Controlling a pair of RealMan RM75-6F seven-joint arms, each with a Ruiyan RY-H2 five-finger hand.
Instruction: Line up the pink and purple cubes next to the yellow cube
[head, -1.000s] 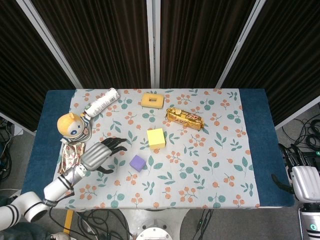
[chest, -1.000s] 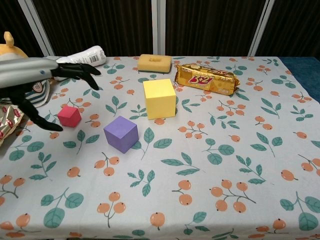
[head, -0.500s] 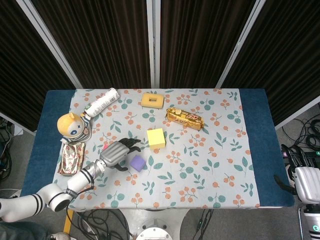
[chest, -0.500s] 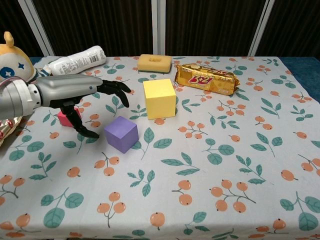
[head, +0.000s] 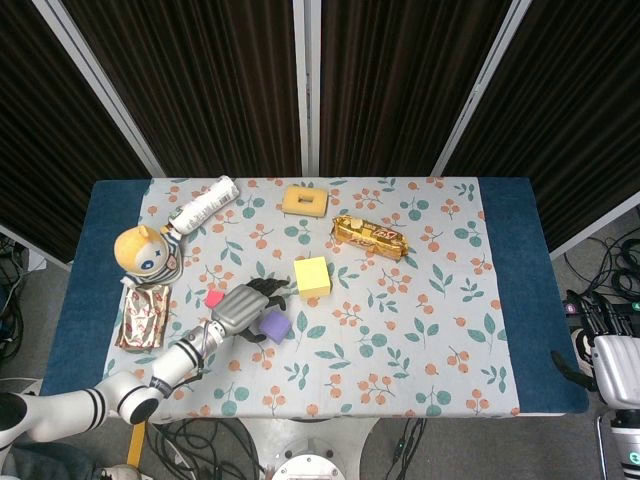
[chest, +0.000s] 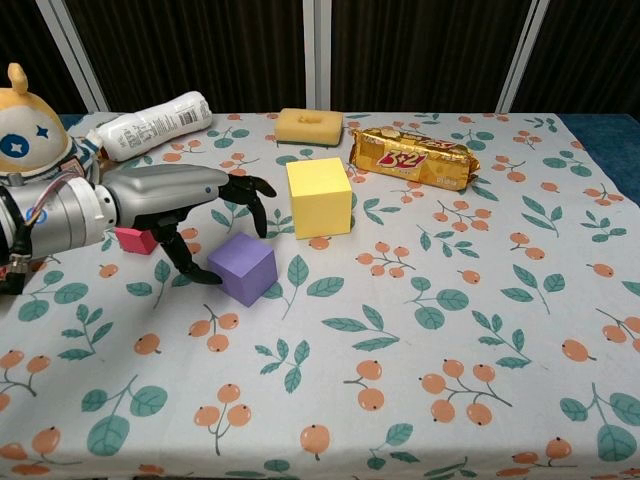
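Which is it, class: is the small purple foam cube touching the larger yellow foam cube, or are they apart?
Apart. The chest view shows a strip of flowered tablecloth between the purple cube and the yellow cube; the head view shows that gap too.

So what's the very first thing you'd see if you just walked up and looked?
The silver and black left robot hand reaching across the flowery tablecloth, its fingers spread around the purple cube. Just beyond sits the big bright yellow cube, and the small pink cube peeks out behind the arm. At the far left edge there's a doll with an orange head.
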